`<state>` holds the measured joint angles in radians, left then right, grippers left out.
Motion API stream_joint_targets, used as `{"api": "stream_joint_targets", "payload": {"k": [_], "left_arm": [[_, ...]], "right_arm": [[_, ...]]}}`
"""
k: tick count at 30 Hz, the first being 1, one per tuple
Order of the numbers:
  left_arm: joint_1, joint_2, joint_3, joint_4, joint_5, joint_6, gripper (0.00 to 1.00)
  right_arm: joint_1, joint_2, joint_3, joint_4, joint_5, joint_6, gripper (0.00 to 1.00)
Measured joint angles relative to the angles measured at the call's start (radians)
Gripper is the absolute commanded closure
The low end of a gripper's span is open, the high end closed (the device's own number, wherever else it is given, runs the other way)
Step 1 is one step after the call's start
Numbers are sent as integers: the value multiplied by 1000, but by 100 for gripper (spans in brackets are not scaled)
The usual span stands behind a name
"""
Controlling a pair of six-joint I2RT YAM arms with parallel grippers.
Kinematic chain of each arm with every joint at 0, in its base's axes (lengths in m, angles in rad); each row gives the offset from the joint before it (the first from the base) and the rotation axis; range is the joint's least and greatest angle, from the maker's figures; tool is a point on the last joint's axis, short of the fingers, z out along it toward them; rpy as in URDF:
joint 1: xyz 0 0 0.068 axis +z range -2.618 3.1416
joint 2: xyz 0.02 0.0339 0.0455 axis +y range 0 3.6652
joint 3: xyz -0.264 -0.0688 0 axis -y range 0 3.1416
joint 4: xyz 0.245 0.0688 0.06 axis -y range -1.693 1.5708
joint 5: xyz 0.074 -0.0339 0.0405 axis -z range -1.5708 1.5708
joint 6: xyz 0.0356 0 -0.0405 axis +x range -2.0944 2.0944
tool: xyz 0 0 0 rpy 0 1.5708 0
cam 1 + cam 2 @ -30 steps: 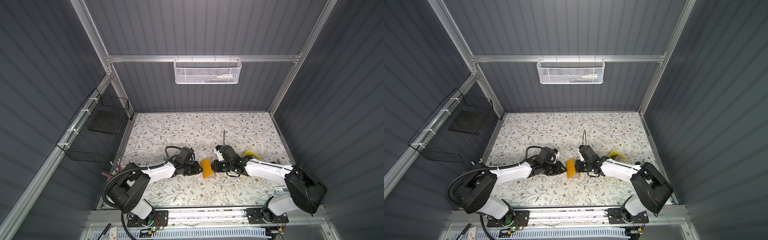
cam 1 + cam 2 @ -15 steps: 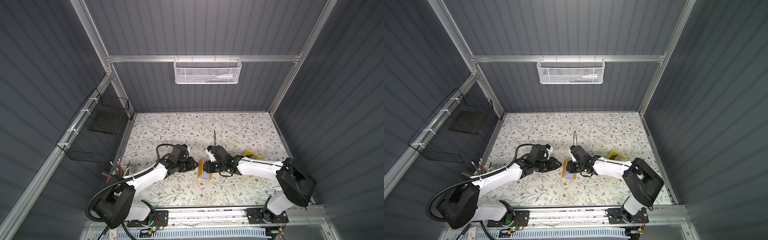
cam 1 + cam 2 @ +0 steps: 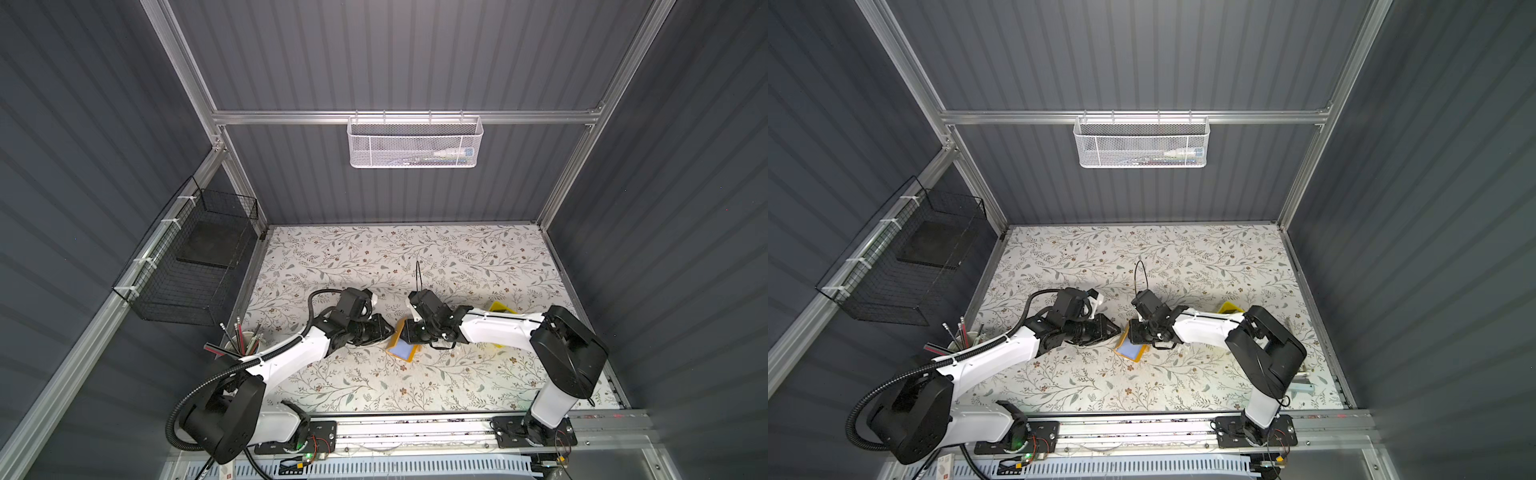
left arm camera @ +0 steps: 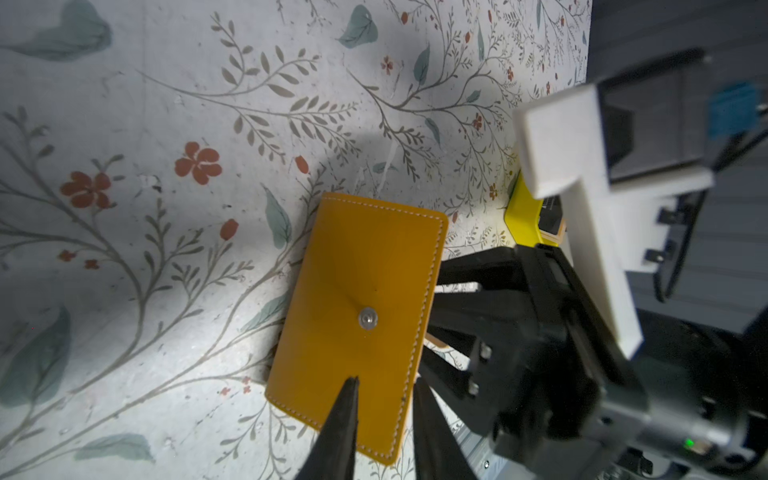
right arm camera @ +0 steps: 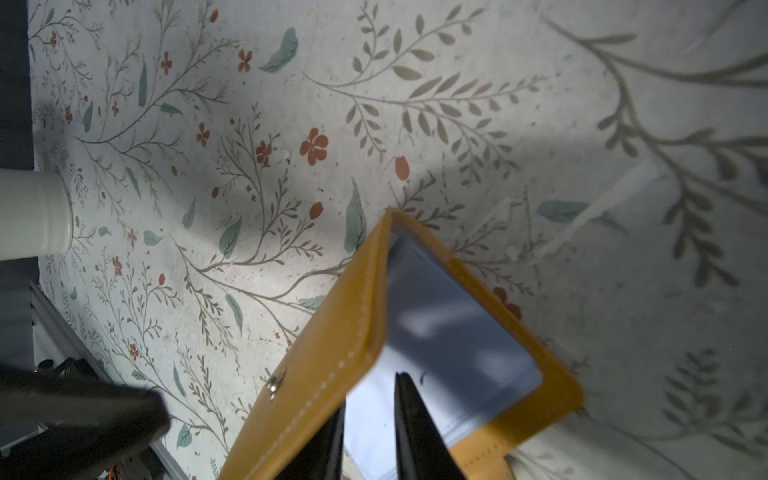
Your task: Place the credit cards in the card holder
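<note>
Mustard-yellow leather card holder [image 3: 401, 349]: lay on floral-patterned tabletop [image 3: 415, 257] near the middle, between both claws, one stitched cover raised, bluish clear sleeve page [image 5: 449, 332] exposed. Left black claw [image 4: 382, 386]: stood slightly parted, tips at outer face of raised cover, gripped nothing. Right black claw [image 5: 370, 401]: was also slightly parted, tips over sleeve page, clamped nothing visible.
</note>
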<state>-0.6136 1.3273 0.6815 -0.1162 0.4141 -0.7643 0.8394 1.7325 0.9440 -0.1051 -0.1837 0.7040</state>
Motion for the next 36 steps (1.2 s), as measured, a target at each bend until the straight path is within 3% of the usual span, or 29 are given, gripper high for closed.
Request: {"api": "stream_joint_targets", "payload": {"k": [15,36], "left_arm": [[-95,-86,-44,-92,48,77,81],[-114,15,-56,59,75,27,71]], "right_arm": [[0,8,1,-19,4,36,82],[0,4,1,-13,-2,40,83]]}}
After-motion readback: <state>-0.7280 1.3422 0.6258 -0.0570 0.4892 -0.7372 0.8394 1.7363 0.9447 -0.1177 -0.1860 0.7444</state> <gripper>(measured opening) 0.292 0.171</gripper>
